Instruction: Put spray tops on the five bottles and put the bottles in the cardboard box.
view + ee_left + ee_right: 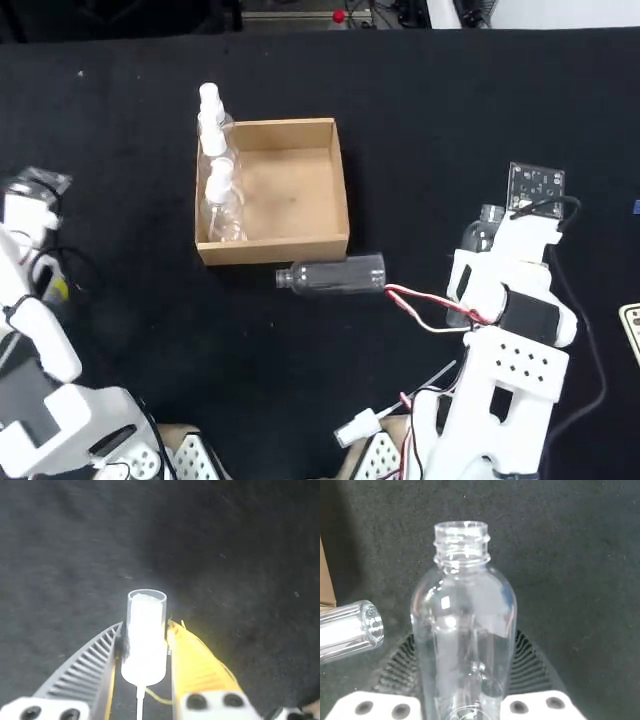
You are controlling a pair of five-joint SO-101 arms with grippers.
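Spray top [145,652] sits clamped in the left gripper [145,627]; the right gripper [462,665] grasps an uncapped clear bottle [462,610]. Just beside the right gripper lies a second uncapped bottle [332,274], the cardboard box [275,248] beyond it holding three capped bottles [225,205].

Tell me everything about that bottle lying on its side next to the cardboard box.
The lying bottle is clear, plastic-looking, seemingly empty, with a bare neck and no spray top. It rests on the black table along the outside of the cardboard box, neck away from the right arm. No gripper holds it.
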